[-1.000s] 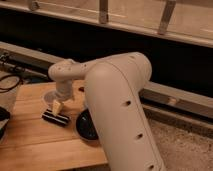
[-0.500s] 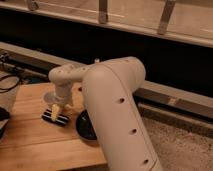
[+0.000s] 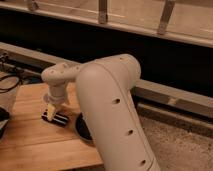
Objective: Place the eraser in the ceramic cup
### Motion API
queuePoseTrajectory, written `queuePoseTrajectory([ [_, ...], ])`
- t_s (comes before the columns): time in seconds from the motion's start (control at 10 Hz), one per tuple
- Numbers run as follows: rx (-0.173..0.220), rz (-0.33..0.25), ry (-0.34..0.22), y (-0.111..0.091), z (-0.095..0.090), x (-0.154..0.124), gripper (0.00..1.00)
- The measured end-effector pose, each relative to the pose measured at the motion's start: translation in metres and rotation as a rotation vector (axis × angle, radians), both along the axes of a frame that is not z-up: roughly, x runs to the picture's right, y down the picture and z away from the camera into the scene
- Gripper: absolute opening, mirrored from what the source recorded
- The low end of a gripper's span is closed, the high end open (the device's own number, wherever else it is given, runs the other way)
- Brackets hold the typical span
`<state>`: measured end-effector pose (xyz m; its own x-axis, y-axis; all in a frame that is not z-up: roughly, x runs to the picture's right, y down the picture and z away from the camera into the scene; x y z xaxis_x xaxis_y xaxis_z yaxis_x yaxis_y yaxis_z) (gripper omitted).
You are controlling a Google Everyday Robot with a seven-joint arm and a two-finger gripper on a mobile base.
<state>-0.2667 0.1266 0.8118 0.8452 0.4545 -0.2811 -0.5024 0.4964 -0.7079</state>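
Note:
The eraser [image 3: 56,118] is a small flat black block lying on the wooden table [image 3: 30,145], just left of the dark glossy bowl [image 3: 81,128]. My gripper [image 3: 51,111] hangs from the white wrist, points down and sits above the eraser's top left end. My big white arm [image 3: 112,115] fills the middle of the view and hides most of the bowl. The white ceramic cup is out of view, either hidden behind the arm or outside the frame.
Black cables [image 3: 10,82] lie at the table's far left. A dark object [image 3: 2,122] shows at the left edge. A dark wall with a metal rail [image 3: 165,95] runs behind. Speckled floor [image 3: 175,145] lies right of the table.
My arm has swung left and nearer the camera, covering more of the bowl. The gripper has shifted sideways above the eraser's end. The eraser has not moved.

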Motion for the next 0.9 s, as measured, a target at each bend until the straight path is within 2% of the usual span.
queuePoseTrajectory([
  [0.9, -0.03, -0.023, -0.084, 0.011, 0.012, -0.034, 0.8],
])
